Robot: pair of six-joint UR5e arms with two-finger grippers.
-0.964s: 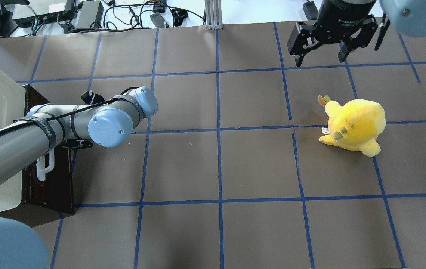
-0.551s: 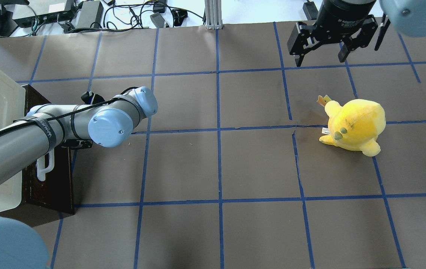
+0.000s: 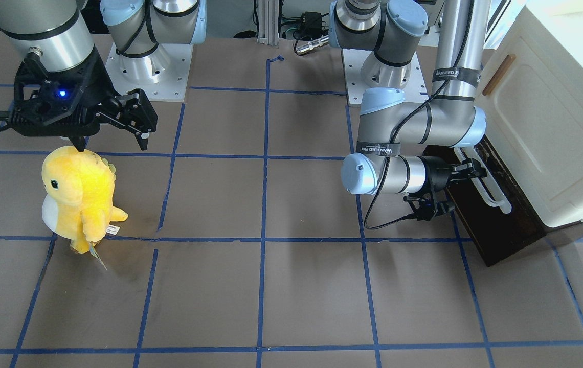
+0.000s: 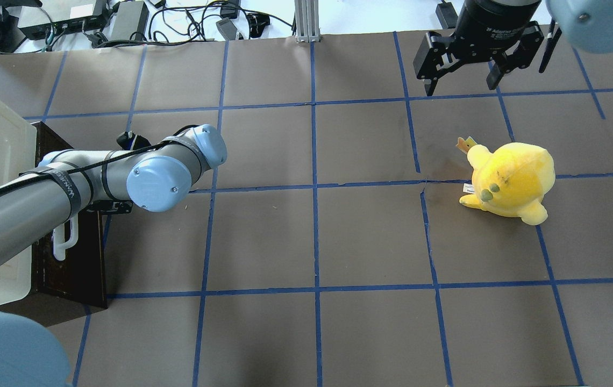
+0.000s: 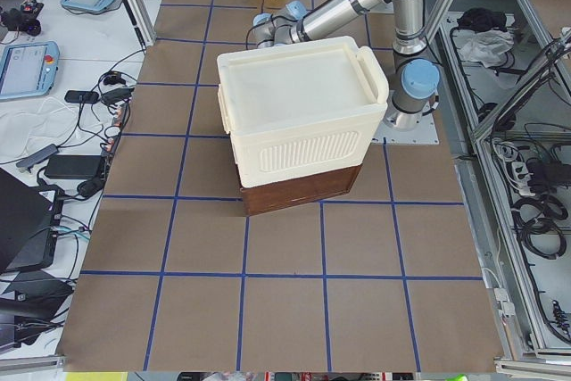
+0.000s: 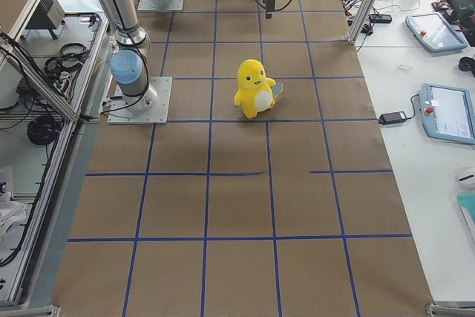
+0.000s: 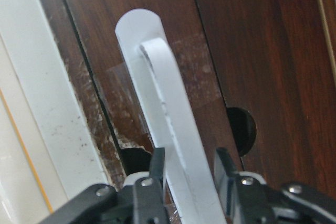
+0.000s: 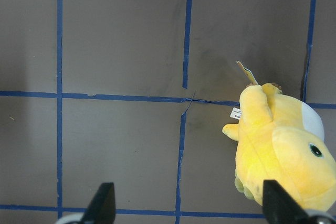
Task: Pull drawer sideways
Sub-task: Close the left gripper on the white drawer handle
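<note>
The drawer (image 3: 501, 230) has a dark brown wooden front (image 7: 262, 51) and sits under the cream cabinet at the table's end on my left. Its long white bar handle (image 7: 168, 103) runs along the front (image 4: 75, 263). My left gripper (image 7: 189, 171) reaches sideways to the front, one black finger on each side of the handle (image 3: 496, 199), closing on it. From above my left forearm hides that gripper. No pale inside of the drawer shows. My right gripper (image 4: 462, 80) hangs open and empty over the far right of the table (image 8: 189, 203).
A cream cabinet (image 3: 552, 128) with a small brown door handle sits on top of the drawer (image 5: 294, 192). A yellow plush toy (image 4: 511, 177) stands on the brown, blue-taped table below my right gripper (image 3: 111, 145). Cables and boxes lie beyond the far edge.
</note>
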